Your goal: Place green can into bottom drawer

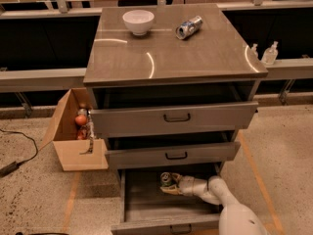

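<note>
The bottom drawer (146,205) is pulled out, its grey floor showing below the two drawers above. The green can (166,179) stands upright at the back of that drawer, with its silver top showing. My gripper (168,186) reaches into the drawer from the lower right on a white arm and sits right at the can. The can's lower part is hidden by the gripper.
On the cabinet top (171,53) stand a white bowl (138,21) and a silver-and-blue can (189,27) lying on its side. The top drawer (176,117) and middle drawer (173,154) stick out slightly. A cardboard box (73,136) with items stands left of the cabinet.
</note>
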Tool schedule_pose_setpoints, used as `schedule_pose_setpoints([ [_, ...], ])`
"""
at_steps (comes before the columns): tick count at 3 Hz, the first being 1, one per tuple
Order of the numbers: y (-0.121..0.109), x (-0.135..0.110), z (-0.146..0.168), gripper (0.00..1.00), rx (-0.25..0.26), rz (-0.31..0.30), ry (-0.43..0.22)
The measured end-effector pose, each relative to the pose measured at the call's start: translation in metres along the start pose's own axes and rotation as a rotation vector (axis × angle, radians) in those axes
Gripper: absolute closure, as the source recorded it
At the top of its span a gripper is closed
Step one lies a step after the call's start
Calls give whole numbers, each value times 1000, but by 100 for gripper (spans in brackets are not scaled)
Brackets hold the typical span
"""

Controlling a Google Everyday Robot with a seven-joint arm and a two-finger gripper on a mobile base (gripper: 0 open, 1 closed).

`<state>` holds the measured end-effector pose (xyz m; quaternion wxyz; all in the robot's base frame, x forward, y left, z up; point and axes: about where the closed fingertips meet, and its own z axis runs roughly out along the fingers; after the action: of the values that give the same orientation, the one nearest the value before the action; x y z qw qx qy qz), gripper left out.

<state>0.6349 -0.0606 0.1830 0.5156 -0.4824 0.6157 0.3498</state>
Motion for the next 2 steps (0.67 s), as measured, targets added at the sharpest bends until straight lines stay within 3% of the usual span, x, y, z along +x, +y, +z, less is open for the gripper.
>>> schedule_pose_setpoints([
  [1,9,1,3,13,-42,0,-4],
  [2,12,-1,4,0,-27,31,-36],
])
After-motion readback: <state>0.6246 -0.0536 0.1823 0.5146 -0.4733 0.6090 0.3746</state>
